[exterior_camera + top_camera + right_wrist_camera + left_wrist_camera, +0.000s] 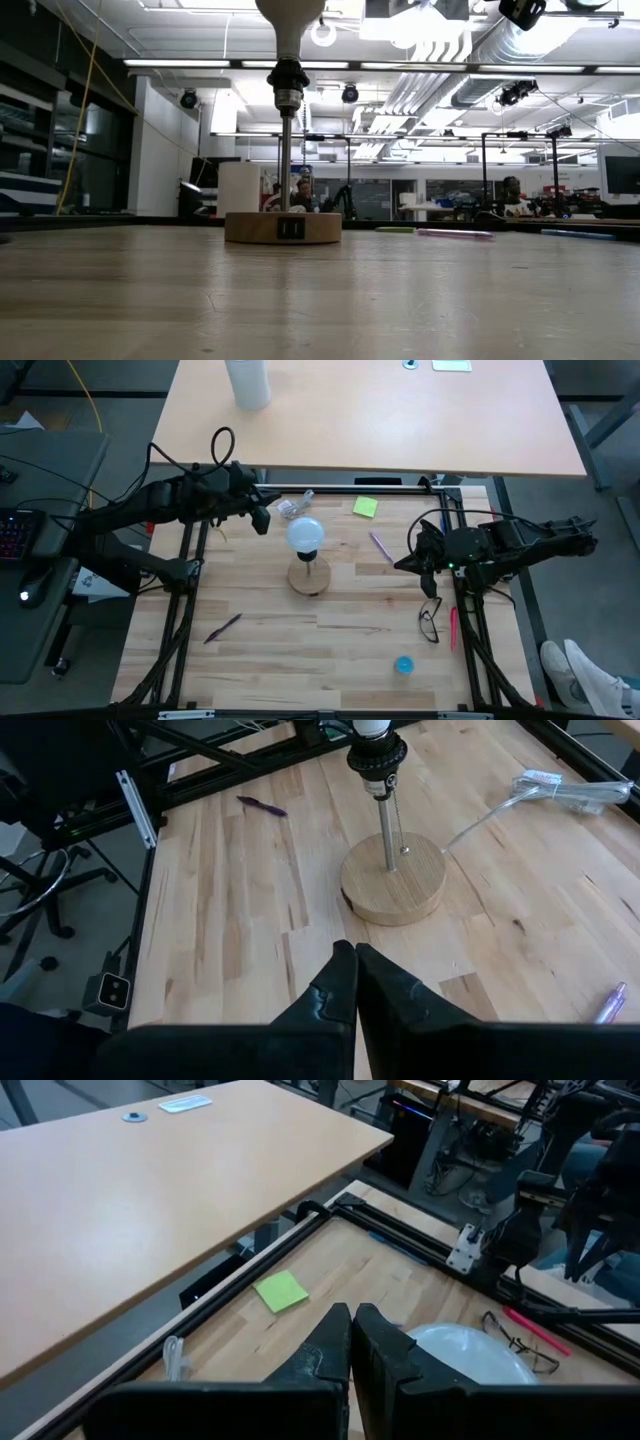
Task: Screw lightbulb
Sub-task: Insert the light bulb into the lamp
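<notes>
Looking down on the wooden table (330, 630), we are seeing the lightbulb (305, 534) sitting upright in the black socket (376, 758) atop the metal post of the round wooden base (309, 576), near the table's middle. In the low view we are catching only the bulb's pale neck (289, 25) above the socket. We are holding our left gripper (262, 512) just beside the bulb, toward the table's far-left part, fingers (330, 1350) pressed together with nothing between them; from the left wrist the frosted globe (470, 1355) is showing just past the fingertips. We are keeping our right gripper (402, 563) well apart from the lamp, at the right side of the table, its fingers (345, 982) likewise closed on nothing and pointing toward the base. Around the lamp we are noting a green sticky note (365, 507), a purple pen (381, 546), a dark pen (223, 627), glasses (429, 621), a blue cap (403, 665) and a bagged white cable (560, 790).
</notes>
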`<state>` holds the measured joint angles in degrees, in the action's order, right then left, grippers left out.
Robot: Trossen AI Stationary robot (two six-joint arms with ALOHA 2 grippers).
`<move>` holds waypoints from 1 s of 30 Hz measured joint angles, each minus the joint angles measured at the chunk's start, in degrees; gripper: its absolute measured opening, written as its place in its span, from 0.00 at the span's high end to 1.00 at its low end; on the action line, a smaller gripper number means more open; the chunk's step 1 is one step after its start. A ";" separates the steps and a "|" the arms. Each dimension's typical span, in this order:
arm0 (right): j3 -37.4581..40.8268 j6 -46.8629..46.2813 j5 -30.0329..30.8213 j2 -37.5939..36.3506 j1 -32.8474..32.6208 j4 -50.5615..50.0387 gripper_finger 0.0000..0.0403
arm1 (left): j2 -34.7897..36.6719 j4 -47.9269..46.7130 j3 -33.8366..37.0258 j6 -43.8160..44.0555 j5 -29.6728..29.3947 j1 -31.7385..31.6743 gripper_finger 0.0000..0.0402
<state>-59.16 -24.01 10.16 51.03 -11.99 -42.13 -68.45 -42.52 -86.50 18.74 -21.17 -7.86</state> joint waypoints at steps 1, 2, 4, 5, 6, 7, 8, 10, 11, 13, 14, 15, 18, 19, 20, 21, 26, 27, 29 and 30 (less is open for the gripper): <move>0.00 0.00 -0.03 0.00 0.00 -0.01 1.00 | 0.04 0.51 0.38 -0.37 0.02 0.00 1.00; 0.00 0.00 -0.14 0.00 0.00 -0.02 1.00 | 0.06 0.75 0.93 -0.39 0.01 0.00 1.00; 0.00 0.00 -0.16 0.00 0.00 -0.02 1.00 | 0.26 1.20 2.72 0.00 0.02 0.00 1.00; 0.00 0.00 -0.16 0.00 0.00 -0.02 1.00 | 0.40 1.86 3.97 0.20 0.03 0.00 1.00; 0.00 0.00 -0.16 0.00 0.00 -0.02 1.00 | 0.57 2.71 5.31 0.58 0.13 0.00 1.00; 0.00 0.00 -0.16 0.01 0.00 -0.03 1.00 | 0.79 3.89 6.68 1.08 0.45 0.00 1.00; 0.00 0.00 -0.16 0.02 0.00 -0.04 1.00 | 1.03 5.42 8.22 1.80 1.22 0.00 1.00; 0.00 -0.01 0.00 0.02 0.00 -0.04 1.00 | 1.44 8.19 11.18 2.77 2.66 0.00 1.00; 0.00 -0.12 0.33 0.02 0.00 -0.04 1.00 | 1.67 9.91 12.78 3.22 3.10 0.02 1.00; 0.00 -0.44 0.60 0.02 0.00 -0.04 1.00 | 2.08 12.55 15.68 4.14 3.75 0.02 1.00; 0.00 -0.44 0.71 0.02 0.00 -0.04 1.00 | 2.45 13.86 17.02 4.63 3.97 0.02 1.00; 0.00 -0.46 0.71 0.02 0.00 -0.04 1.00 | 2.83 14.99 18.45 5.21 4.01 0.02 1.00; 0.00 -0.60 0.73 0.02 0.00 -0.06 1.00 | 3.92 18.43 22.44 7.54 4.05 0.04 1.00; 0.00 -0.61 0.76 0.02 0.00 -0.04 1.00 | 4.21 19.51 23.67 8.41 4.14 0.05 1.00; 0.00 -0.61 0.76 0.02 0.00 0.00 1.00 | 4.63 20.74 24.96 9.35 4.17 0.13 1.00; 0.00 -0.59 0.76 0.02 0.00 -0.02 1.00 | 5.01 21.72 26.27 10.02 4.17 0.17 1.00; 0.00 -0.51 0.78 0.02 0.00 0.13 1.00 | 6.63 26.05 30.80 13.53 4.15 1.02 1.00; 0.00 -0.25 0.72 0.02 0.00 0.11 1.00 | 6.70 26.21 31.13 14.05 4.16 1.17 1.00; 0.00 0.50 0.32 0.02 0.00 0.12 1.00 | 7.02 25.76 31.50 14.71 4.35 1.36 1.00; 0.00 0.72 0.30 0.02 0.00 0.12 1.00 | 7.04 25.77 31.52 14.88 4.33 1.44 1.00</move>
<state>-59.16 -23.29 10.46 51.05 -11.99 -42.01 -61.41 -16.76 -54.98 33.63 -16.84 -6.42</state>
